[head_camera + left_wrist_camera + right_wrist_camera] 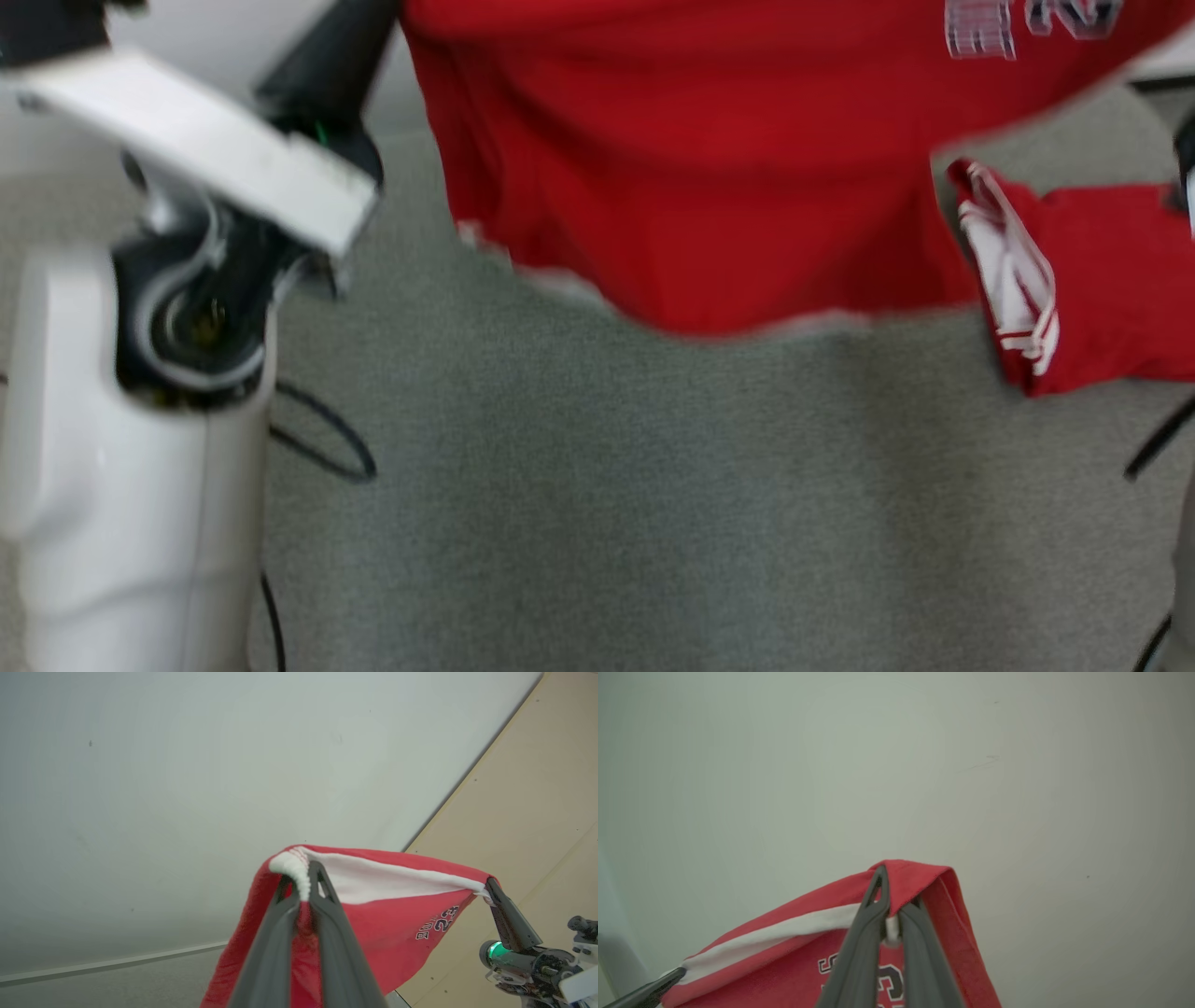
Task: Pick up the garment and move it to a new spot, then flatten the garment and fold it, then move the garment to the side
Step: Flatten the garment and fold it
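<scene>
Item 1: garment [709, 187]. Red cloth with a white band and dark-outlined lettering. I am seeing it hanging spread between the two grippers, its white-edged lower hem [747, 327] hanging in front of the grey carpet [653, 523]; whether it is touching the carpet I cannot tell. A separate folded red cloth with white stripes [1018, 280] is lying on the carpet at the right of the head view.

Item 2: left gripper [301, 875]. I am keeping its two dark fingers pinched tight on a bunched white-trimmed corner of the garment, with cloth draping down both sides of them.

Item 3: right gripper [896, 891]. Its fingers are likewise squeezing together on the opposite corner, a sliver of white trim showing between them. The white band is stretching taut from one gripper to the other.

Item 4: surroundings. A pale wall [187, 788] is facing both wrist cameras, with a tan panel [537, 788] beside it. The white left forearm [121, 523] is standing at the left of the head view, and a dark cable [327, 439] is lying on the carpet beside it.
</scene>
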### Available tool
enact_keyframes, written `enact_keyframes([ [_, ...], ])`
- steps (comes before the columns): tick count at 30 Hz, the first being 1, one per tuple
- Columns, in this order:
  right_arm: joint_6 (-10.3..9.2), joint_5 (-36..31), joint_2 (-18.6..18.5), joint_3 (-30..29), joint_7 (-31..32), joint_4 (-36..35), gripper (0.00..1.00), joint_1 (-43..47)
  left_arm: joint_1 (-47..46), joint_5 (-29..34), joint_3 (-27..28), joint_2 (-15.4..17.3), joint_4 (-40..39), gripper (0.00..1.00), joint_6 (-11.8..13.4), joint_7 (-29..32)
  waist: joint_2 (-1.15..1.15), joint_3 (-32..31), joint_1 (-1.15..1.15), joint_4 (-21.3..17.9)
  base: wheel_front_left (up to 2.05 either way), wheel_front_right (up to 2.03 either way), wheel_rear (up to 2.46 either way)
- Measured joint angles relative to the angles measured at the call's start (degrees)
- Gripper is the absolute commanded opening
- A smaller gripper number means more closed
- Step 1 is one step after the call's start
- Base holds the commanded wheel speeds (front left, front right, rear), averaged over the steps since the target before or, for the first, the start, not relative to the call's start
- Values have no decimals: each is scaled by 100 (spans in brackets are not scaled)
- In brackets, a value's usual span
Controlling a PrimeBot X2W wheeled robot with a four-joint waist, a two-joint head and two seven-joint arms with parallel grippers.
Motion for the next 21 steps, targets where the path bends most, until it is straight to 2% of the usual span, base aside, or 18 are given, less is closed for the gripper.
enact_keyframes([
  [3, 1, -292, 32, 130, -471, 912, 0, -1021, -950, 523, -22, 0, 935, 0, -254, -720, 0, 417, 1, 57, 0, 0, 0],
  [6, 2, -56, 47, 213, -1111, 1809, 0, -1946, -1844, 817, -42, -127, 1770, 0, -480, -1464, 0, 816, 1, 110, 0, 0, 0],
  [10, 1, 76, 43, 546, -1917, 2902, 0, -2685, -2574, 1301, -277, -88, 2791, 0, -710, -2452, 0, 1310, 1, 163, 0, 0, 0],
  [12, 1, 131, 52, 814, -2210, 3308, 0, -2728, -2646, 1553, -444, -24, 3254, 0, -757, -2875, 0, 1513, 2, 172, 0, 0, 0],
  [16, 1, 487, 54, 1374, -2658, 3751, 0, -2318, -2399, 1568, -789, 19, 4025, 0, -820, -3518, 0, 1771, 2, 160, 0, 0, 0],
  [19, 1, 558, 21, 1878, -2865, 3704, 0, -1514, -1823, 1460, -1318, 136, 4188, 0, -827, -3839, 0, 1720, 1, 140, 0, 0, 0],
  [21, 1, 714, -113, 2143, -2959, 3367, 0, -928, -1433, 1283, -1701, 209, 4040, 0, -836, -3963, 0, 1653, 0, 133, 0, 0, 0],
])
